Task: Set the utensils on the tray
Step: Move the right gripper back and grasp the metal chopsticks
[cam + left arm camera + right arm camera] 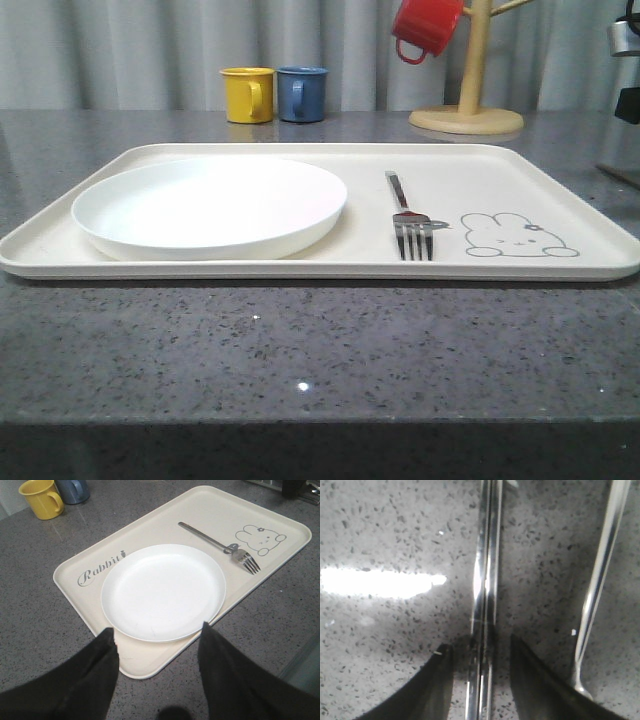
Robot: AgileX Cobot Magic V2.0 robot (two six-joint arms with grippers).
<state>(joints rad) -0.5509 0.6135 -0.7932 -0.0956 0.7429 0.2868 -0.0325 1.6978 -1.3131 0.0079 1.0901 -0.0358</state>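
- Tray (pixel 250 268): cream, rectangular, low-rimmed, flat on speckled grey tabletop (pixel 300 360); grey rabbit drawing (pixel 515 236) at the right end in the front view, "Rabbit" script (pixel 100 570) legible in the left wrist view.
- Fork (pixel 408 215): silver, four-tined, lying on the tray between white plate (pixel 210 205) and rabbit drawing; tines toward the front edge, handle toward the back.
- White plate: round, resting on the left half of the tray, apart from the fork.
- Chopsticks (pixel 485 580): two slim shiny rods side by side on the bare tabletop, seen close in the right wrist view.
- Spoon handle (pixel 600 580): probably the spoon, a second shiny shaft beside the chopsticks, off the tray; bowl not visible.
- Right tool (pixel 481 680): dark fingers (pixel 432 690) set narrowly either side of the chopsticks, a small gap showing on each side; contact not confirmed.
- Left tool (pixel 159 655): raised above the near corner of the tray, fingers (pixel 100 675) about half open, holding nothing.
- Background: yellow mug (pixel 247 94) and blue mug (pixel 302 93) side by side at the back; red mug (pixel 425 27) hanging on wooden mug stand (pixel 468 100).
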